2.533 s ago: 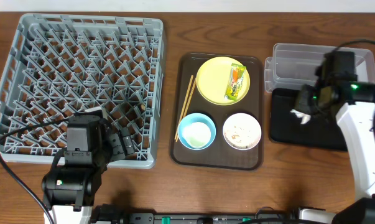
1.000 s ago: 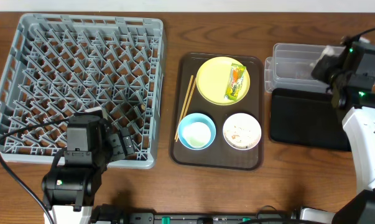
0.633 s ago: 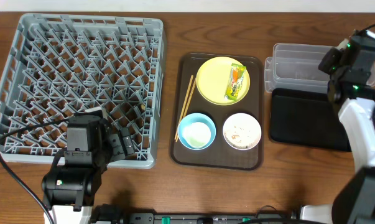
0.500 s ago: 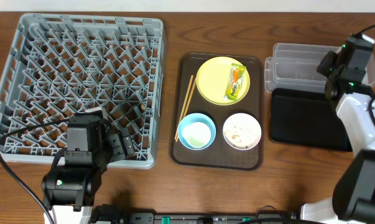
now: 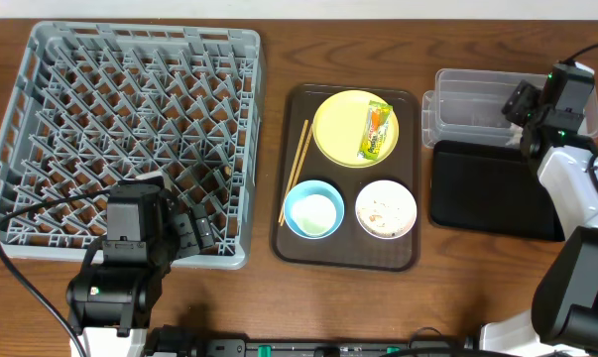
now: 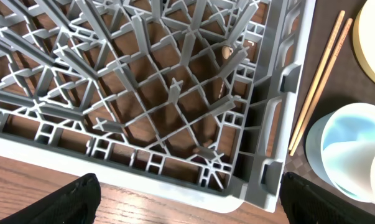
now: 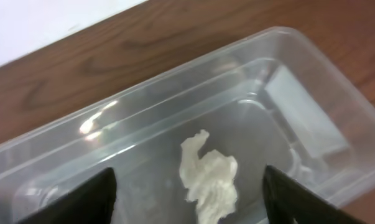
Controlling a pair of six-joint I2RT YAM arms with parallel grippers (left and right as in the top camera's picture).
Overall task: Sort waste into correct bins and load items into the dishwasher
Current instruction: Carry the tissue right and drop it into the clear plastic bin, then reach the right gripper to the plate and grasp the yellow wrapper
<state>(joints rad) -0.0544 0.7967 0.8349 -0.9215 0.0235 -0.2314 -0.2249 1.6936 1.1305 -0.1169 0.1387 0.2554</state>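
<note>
My right gripper [image 5: 522, 99] hangs open over the clear tub [image 5: 467, 99]. In the right wrist view the crumpled white tissue [image 7: 209, 180] lies in the tub [image 7: 287, 99] between the spread fingers [image 7: 81, 199], touching neither. The snack wrapper [image 5: 376, 132] rests on the yellow plate [image 5: 343, 129]. Below the plate sit the light blue bowl [image 5: 313, 210] and the white bowl [image 5: 386, 208] with pale crumbs. The chopsticks [image 5: 296, 171] lie left of them. My left gripper [image 6: 190, 205] stands open and empty over the near right corner of the grey dish rack [image 6: 262, 124].
Plate, bowls and chopsticks all sit on a dark brown serving tray [image 5: 291, 238] in the middle. The shallow black tray [image 5: 487, 188] lies just in front of the clear tub. The dish rack [image 5: 130, 129] fills the left side of the table.
My right gripper carried the tissue from above the black tray back to the clear tub, then opened. The tissue has left the fingers and is in the tub. The left arm stayed still.
</note>
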